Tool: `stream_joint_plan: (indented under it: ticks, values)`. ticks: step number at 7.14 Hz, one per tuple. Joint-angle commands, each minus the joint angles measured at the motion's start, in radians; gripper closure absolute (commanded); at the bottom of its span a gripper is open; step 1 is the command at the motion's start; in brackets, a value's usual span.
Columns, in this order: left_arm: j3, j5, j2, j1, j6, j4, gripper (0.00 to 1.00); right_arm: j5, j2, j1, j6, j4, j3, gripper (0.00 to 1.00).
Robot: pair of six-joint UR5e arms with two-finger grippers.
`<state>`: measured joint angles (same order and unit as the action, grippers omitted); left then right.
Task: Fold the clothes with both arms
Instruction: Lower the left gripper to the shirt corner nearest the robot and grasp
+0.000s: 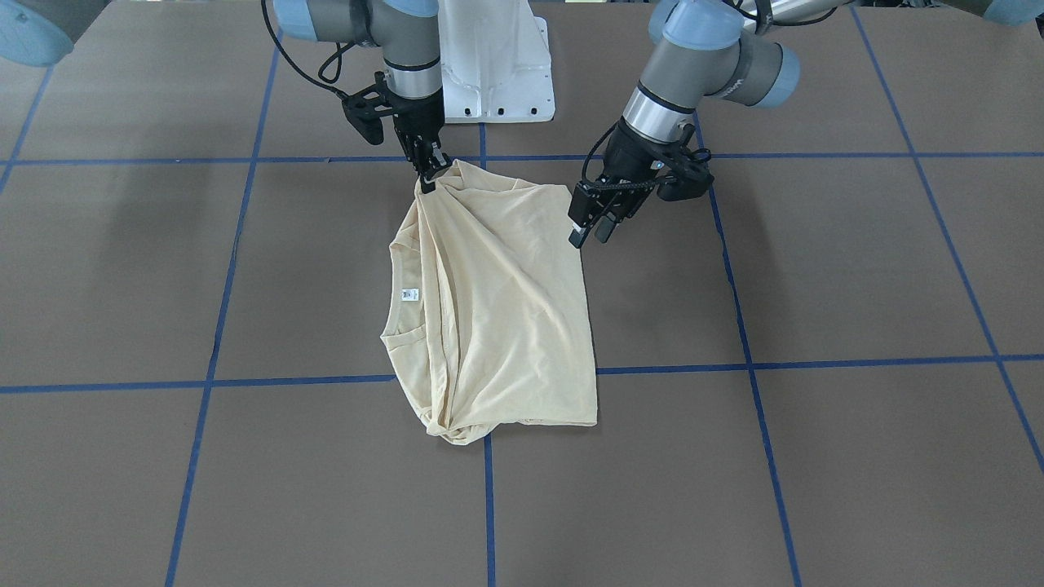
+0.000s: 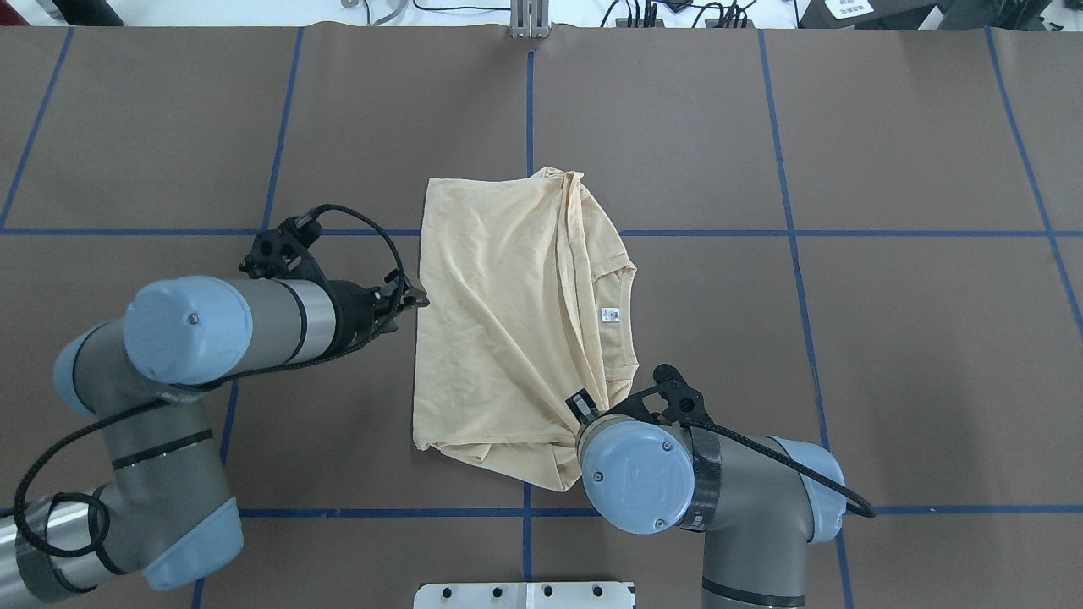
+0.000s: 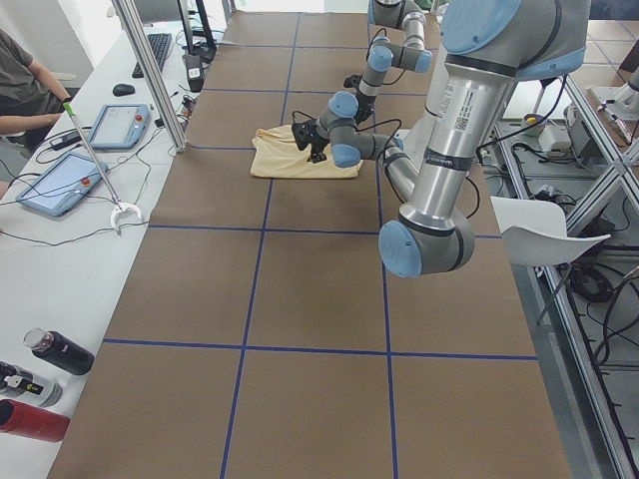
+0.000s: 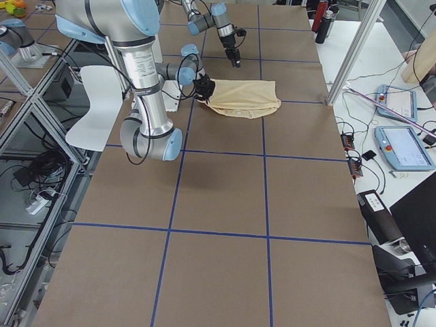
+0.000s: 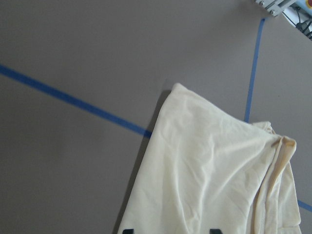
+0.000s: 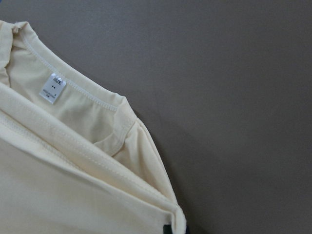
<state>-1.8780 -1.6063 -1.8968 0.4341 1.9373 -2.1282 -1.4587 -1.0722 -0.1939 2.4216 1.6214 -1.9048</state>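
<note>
The cream-yellow shirt (image 1: pixel 506 310) (image 2: pixel 499 338) lies folded lengthwise on the brown table, its neck opening and small white label (image 1: pixel 410 293) (image 6: pixel 52 88) facing up. My right gripper (image 1: pixel 430 173) (image 2: pixel 582 404) is shut on a bunched corner of the shirt at the end nearest the robot and lifts it slightly. My left gripper (image 1: pixel 590 232) (image 2: pixel 416 299) hovers open just beside the shirt's long edge, holding nothing. In the left wrist view its two fingertips (image 5: pixel 127 230) stand apart over the shirt (image 5: pixel 209 175).
The white pedestal base (image 1: pixel 497 65) stands behind the shirt at the robot's side. Blue tape lines (image 2: pixel 529 110) grid the table. A side bench holds tablets (image 3: pixel 55 185) and bottles (image 3: pixel 55 354), and a person's arm (image 3: pixel 25 95) rests there.
</note>
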Motion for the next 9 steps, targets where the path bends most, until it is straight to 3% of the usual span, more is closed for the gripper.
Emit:
stream_joint_plan:
  ticks: [1,5,9]
  values:
    - [-0.021,0.016,0.050,-0.115,0.185,-0.002,0.39,0.000,-0.006,0.004,0.002,0.000,-0.014,1.00]
    - [-0.006,0.038,0.061,-0.224,0.264,0.002,0.38,0.000,-0.015,0.005,0.001,0.000,-0.016,1.00]
    - [0.010,0.098,0.050,-0.225,0.295,0.002,0.42,0.000,-0.015,0.005,0.001,0.000,-0.016,1.00]
